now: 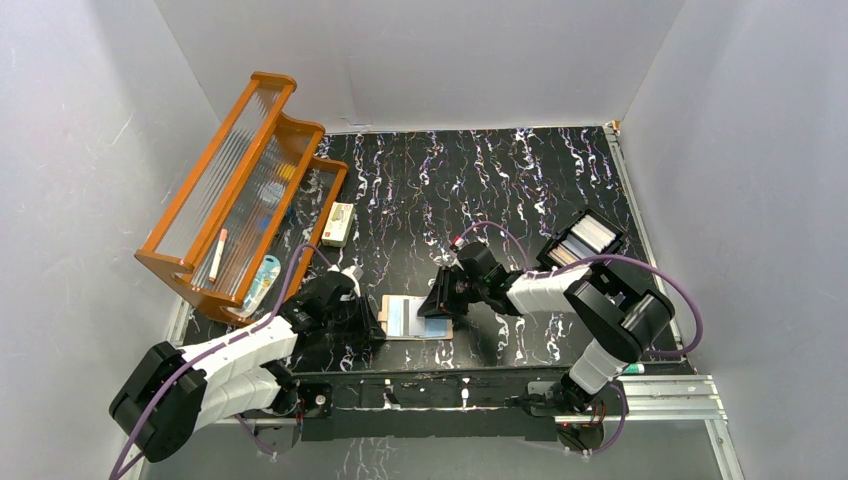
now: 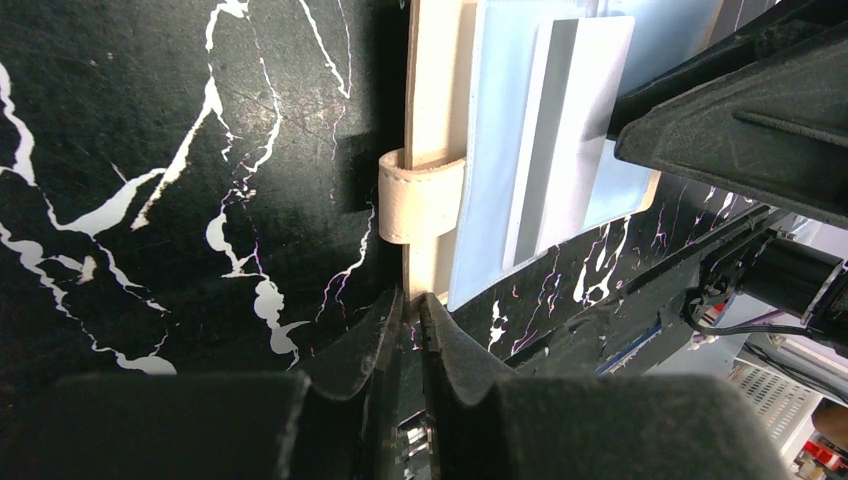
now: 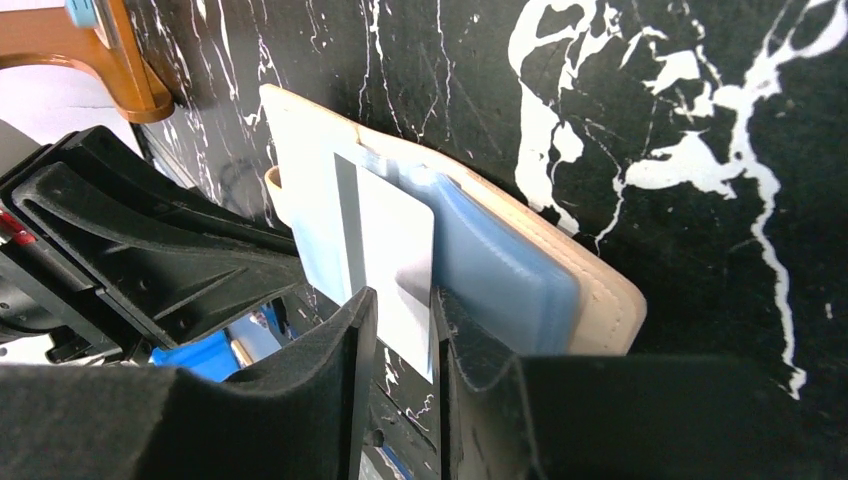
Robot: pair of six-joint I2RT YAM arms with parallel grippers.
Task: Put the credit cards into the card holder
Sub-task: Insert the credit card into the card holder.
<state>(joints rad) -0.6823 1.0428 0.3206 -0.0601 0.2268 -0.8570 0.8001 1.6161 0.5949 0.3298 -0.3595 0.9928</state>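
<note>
The tan card holder (image 1: 390,306) lies open on the black marbled table, its pale blue inner pockets facing up. My left gripper (image 1: 372,320) is shut on the holder's near left edge; the left wrist view shows its jaws (image 2: 412,300) pinching the beige edge (image 2: 432,90) below the snap tab (image 2: 420,195). A white credit card (image 2: 570,130) with a grey stripe lies on the pockets, one end tucked in. My right gripper (image 1: 440,303) is at the holder's right side. Its jaws (image 3: 403,312) stand a little apart over the card's (image 3: 395,240) free end, touching the blue pocket stack (image 3: 500,275).
An orange wooden rack (image 1: 240,190) with small items stands at the far left. A white box with a red mark (image 1: 339,224) lies beside it. A black compartment tray (image 1: 585,240) holding more cards sits at the right, behind the right arm. White walls enclose the table.
</note>
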